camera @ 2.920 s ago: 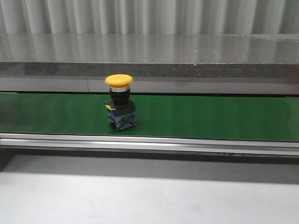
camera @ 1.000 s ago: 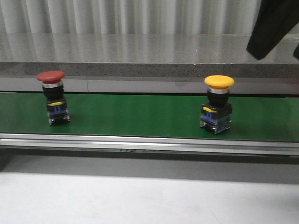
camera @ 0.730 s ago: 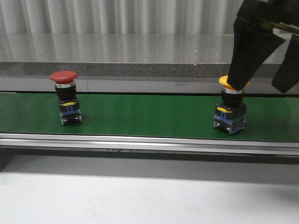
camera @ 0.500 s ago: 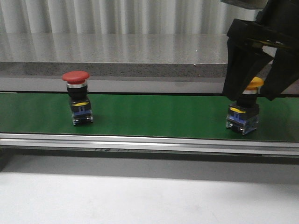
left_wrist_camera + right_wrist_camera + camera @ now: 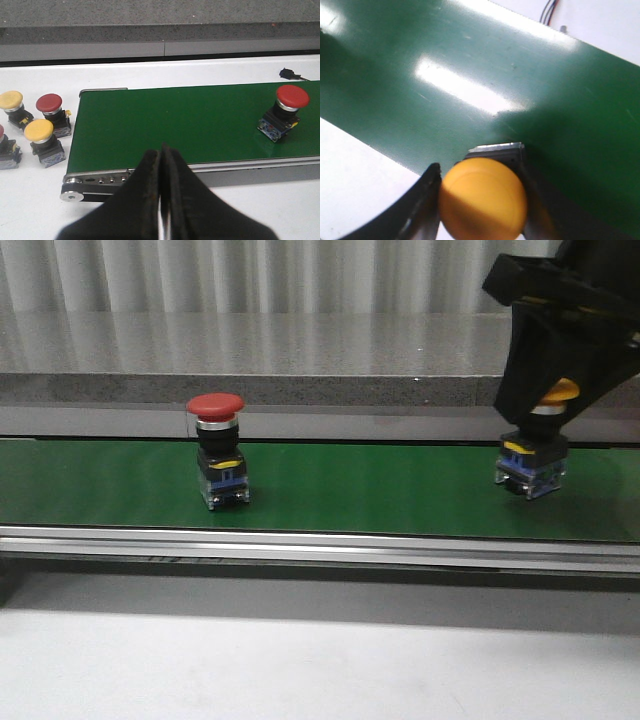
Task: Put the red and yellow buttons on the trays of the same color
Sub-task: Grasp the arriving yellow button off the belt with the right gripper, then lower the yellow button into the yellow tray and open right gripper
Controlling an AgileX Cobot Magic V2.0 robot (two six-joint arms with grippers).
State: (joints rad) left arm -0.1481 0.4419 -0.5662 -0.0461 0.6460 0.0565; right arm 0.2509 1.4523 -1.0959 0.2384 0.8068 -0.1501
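conveyor: the long green matte belt [image 5: 380,485] with a brushed metal side rail runs under the right pincer, flat and faintly glossy where light strikes it.
right pincer: the black right gripper [image 5: 560,400] is clenched around the yellow mushroom-head push button [image 5: 545,440], its curved fingers [image 5: 427,200] flanking the cap.
left pincer: the black left gripper [image 5: 162,200] hangs over the belt's near rail, jaws pressed together on nothing.
yellow button: it sits between the right pincer's fingers, base seemingly just off the belt; judged rigid and light, with a smooth domed plastic cap that may slip, so the neck under the cap is the safer hold.
red button: the red mushroom-head push button [image 5: 282,112] stands upright on the belt, ahead of the left pincer and well apart from the right one; same hard cap, black collar, blue blocky base.
trays: none shows in any view.
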